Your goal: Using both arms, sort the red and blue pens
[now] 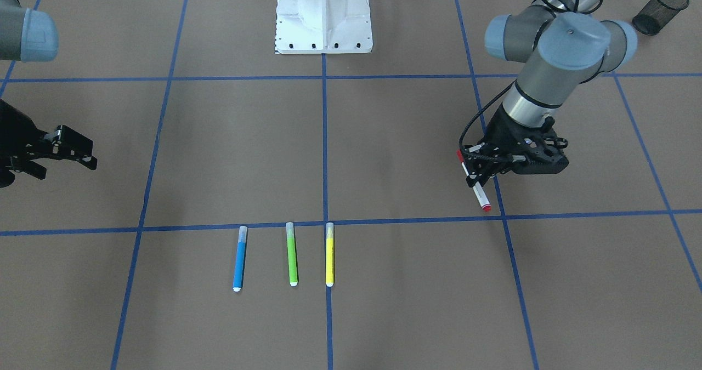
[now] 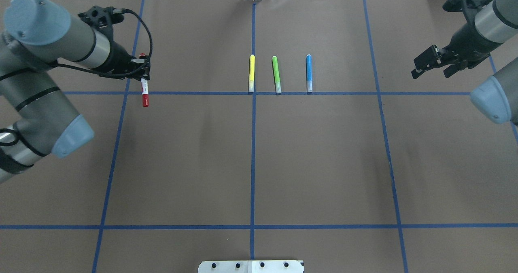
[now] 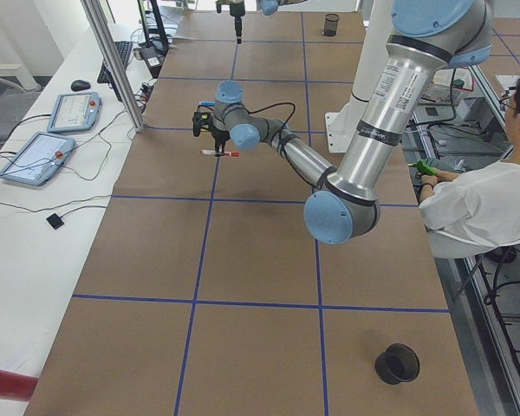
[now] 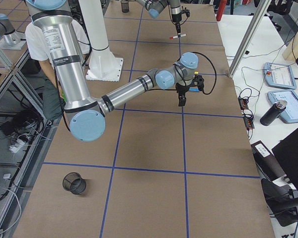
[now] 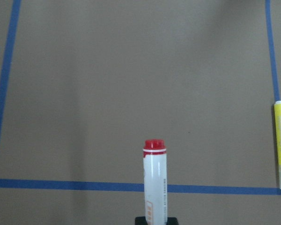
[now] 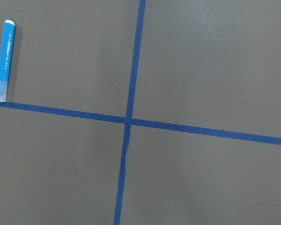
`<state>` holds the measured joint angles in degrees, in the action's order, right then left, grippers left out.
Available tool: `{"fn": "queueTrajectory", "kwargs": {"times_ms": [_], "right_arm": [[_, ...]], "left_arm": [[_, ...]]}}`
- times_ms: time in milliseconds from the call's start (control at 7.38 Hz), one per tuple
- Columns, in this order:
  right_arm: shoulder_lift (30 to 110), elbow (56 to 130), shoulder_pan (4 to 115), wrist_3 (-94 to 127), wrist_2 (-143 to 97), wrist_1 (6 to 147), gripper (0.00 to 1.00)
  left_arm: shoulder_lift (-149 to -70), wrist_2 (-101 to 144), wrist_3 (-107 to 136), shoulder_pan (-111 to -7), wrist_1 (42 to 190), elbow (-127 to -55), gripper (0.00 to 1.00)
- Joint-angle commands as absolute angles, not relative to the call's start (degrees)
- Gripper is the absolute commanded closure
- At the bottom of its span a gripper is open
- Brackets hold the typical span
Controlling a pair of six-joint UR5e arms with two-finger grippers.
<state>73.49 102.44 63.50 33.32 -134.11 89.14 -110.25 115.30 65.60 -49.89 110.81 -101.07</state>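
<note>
My left gripper (image 2: 142,75) is shut on the white-barrelled red marker (image 2: 144,92), holding it near its middle. Its red cap (image 1: 486,208) points away from the wrist, over the left side of the table. In the left wrist view the marker (image 5: 155,183) sticks out over a blue tape line. The blue pen (image 2: 309,73) lies on the table right of centre, also seen in the front view (image 1: 239,257) and in the right wrist view (image 6: 4,61). My right gripper (image 2: 429,71) hangs open and holds nothing, well to the right of the blue pen.
A green pen (image 2: 276,74) and a yellow pen (image 2: 251,73) lie parallel beside the blue pen. A black mesh cup (image 1: 661,9) stands near the left arm's base side. The white pedestal (image 1: 323,19) stands at the robot's edge. A seated person (image 3: 485,204) is beside the table.
</note>
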Motion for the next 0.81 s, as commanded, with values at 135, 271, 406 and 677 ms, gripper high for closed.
{"fn": "queueTrajectory", "kwargs": {"times_ms": [135, 271, 406, 677], "right_arm": [[70.7, 102.0, 60.7, 37.4, -130.6, 89.1, 0.0], [69.6, 101.7, 60.0, 38.8, -130.1, 89.1, 0.0], [68.7, 101.5, 59.4, 39.8, -129.8, 89.1, 0.0], [68.4, 101.0, 58.8, 39.8, -128.9, 89.0, 0.0]], "left_arm": [[-87.7, 113.0, 65.7, -55.1, 117.6, -114.1, 1.0], [-79.2, 112.8, 65.8, -56.2, 127.9, -113.9, 1.0], [-74.0, 112.4, 66.0, -58.9, 134.5, -113.2, 1.0], [-66.7, 111.9, 66.4, -66.8, 142.3, -110.0, 1.0]]}}
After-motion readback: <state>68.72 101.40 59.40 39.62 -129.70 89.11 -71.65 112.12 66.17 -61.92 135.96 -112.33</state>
